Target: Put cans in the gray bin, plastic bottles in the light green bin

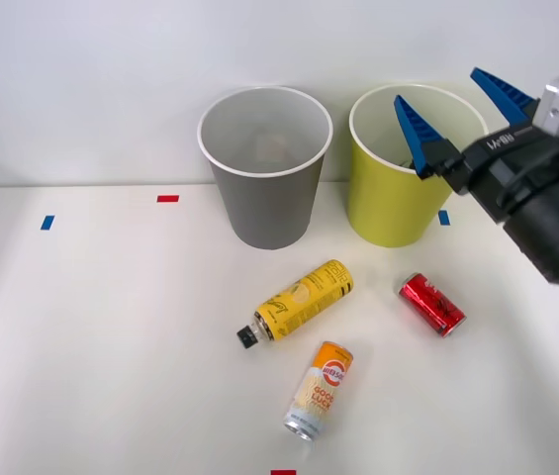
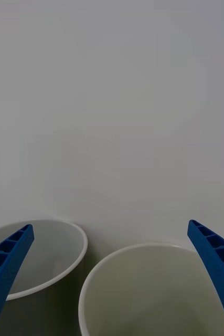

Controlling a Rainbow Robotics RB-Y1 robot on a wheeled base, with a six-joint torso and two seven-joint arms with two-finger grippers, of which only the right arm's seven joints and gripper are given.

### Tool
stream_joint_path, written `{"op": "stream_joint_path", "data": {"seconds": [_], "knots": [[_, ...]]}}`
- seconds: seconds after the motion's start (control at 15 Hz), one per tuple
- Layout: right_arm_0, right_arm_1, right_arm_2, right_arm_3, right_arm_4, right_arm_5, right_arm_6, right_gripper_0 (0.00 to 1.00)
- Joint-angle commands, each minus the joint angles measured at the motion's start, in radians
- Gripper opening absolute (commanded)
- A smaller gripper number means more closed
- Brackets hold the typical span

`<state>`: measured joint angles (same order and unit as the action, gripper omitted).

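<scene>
"GOOD LUCK" on orange-and-cream can

White table carries everything. Gray bin stands upright at back. Light green bin stands upright just beside it, on its right. Yellow bottle lies on side in front of gray bin, black cap toward near left. Orange-and-cream can lies on side near bottle, silver base toward front edge. Red can lies on side, off to right. Red tape mark and blue tape mark stick on table at left. Another blue tape mark sits by green bin.
</scene>
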<state>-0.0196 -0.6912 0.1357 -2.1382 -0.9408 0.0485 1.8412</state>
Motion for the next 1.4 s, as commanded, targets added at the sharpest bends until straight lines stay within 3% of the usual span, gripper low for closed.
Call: {"op": "stream_joint_path", "data": {"seconds": [0.07,0.53,1.0,1.27,1.4], "knots": [[0.228,-0.021,0.002,-0.120,0.004,-0.159,0.007,1.00],[0.564,0.137,0.071,-0.126,0.037,-0.406,0.026,1.00],[0.785,0.331,0.061,-0.126,0.151,-0.374,0.026,1.00],[0.813,0.410,-0.002,-0.123,0.205,-0.269,0.020,1.00],[0.779,0.490,-0.034,-0.086,0.367,-0.245,-0.031,1.00]]}}
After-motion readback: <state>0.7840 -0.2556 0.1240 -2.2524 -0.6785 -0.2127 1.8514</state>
